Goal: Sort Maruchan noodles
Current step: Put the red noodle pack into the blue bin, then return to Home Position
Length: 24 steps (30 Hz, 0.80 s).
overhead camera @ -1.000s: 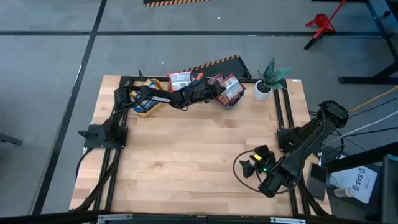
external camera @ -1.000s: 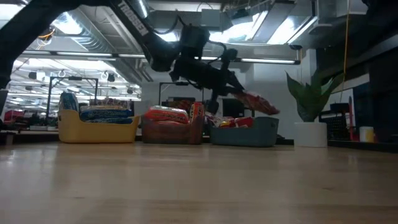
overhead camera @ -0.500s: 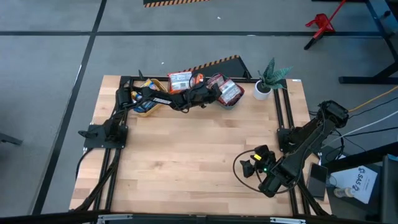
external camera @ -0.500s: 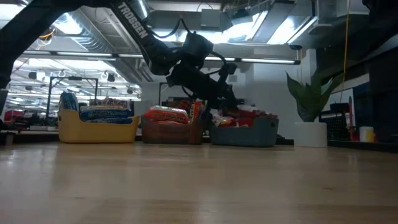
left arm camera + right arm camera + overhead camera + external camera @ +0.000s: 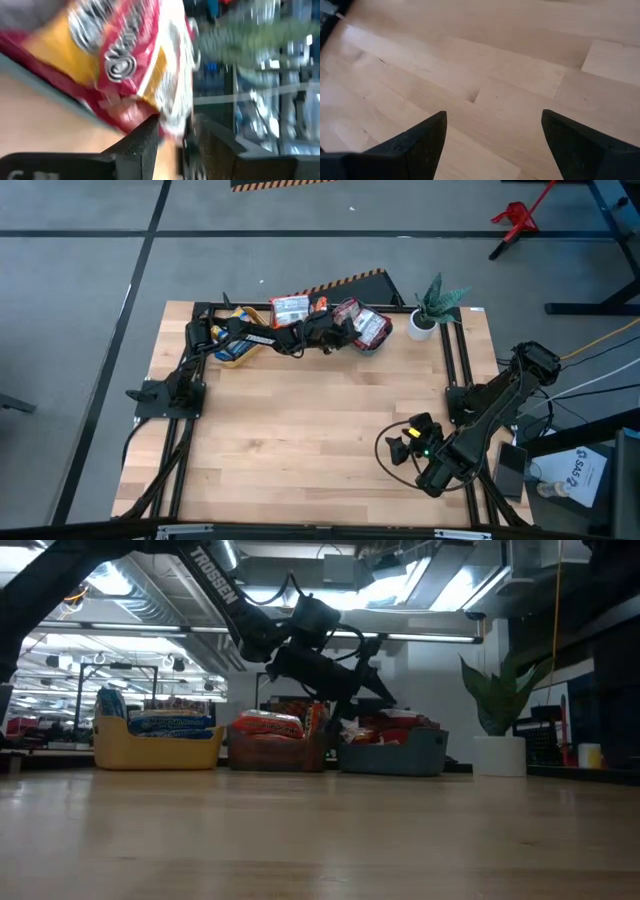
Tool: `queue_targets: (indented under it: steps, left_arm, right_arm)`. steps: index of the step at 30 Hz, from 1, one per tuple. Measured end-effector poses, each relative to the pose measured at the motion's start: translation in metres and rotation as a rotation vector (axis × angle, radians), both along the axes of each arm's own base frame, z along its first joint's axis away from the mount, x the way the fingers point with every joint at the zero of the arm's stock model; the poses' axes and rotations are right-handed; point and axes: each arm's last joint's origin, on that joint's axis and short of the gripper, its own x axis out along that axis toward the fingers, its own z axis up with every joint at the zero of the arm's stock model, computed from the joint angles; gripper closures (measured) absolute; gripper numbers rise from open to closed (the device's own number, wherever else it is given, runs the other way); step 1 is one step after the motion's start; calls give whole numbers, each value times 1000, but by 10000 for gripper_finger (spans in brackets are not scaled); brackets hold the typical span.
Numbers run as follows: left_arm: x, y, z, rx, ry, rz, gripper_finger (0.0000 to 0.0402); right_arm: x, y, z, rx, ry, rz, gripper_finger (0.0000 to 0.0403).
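Left gripper [image 5: 338, 332] hangs over the teal bin [image 5: 395, 752] at the table's [image 5: 300, 440] far edge, fingers opening to release a red-silver noodle packet [image 5: 135, 60] onto the packets inside. Right gripper [image 5: 492, 145] waits near the front, fingers spread.

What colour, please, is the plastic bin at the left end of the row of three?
Yellow; the plastic bin shows best in the low view.

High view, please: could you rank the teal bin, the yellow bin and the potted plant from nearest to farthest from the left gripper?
Measured from the left gripper, at the table's far edge:
1. Teal bin, right beside it.
2. Potted plant, far right corner.
3. Yellow bin, far left, back along the arm.
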Motion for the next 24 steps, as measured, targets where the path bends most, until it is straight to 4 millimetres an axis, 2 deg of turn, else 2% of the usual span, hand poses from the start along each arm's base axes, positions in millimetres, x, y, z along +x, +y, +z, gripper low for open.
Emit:
queue_targets:
  steps: [5, 8, 12, 15, 17, 21, 24]
  left_arm:
    - [-3, 8, 4, 9, -50, -214, 275]
    - [-4, 11, 10, 23, -109, -266, 275]
    - [-8, 10, 34, 43, -173, -327, 274]
    - [-15, 2, 68, 138, -264, -402, 275]
    - [-23, -8, 106, 262, -378, -437, 277]
    - [-55, -38, 189, 581, -659, -474, 278]
    - [-89, -63, 240, 779, -811, -504, 278]
  right_arm:
    - [1, 0, 1, -32, -46, -6, 91]
    - [1, 0, 2, -41, -58, -8, 91]
    - [5, 1, 11, -112, -141, -2, 91]
    - [11, 5, 30, -236, -176, 83, 91]
    - [16, 9, 49, -357, -186, 158, 91]
    - [18, 7, 106, -724, -152, 277, 91]
    - [14, 0, 158, -1013, -134, 278, 91]
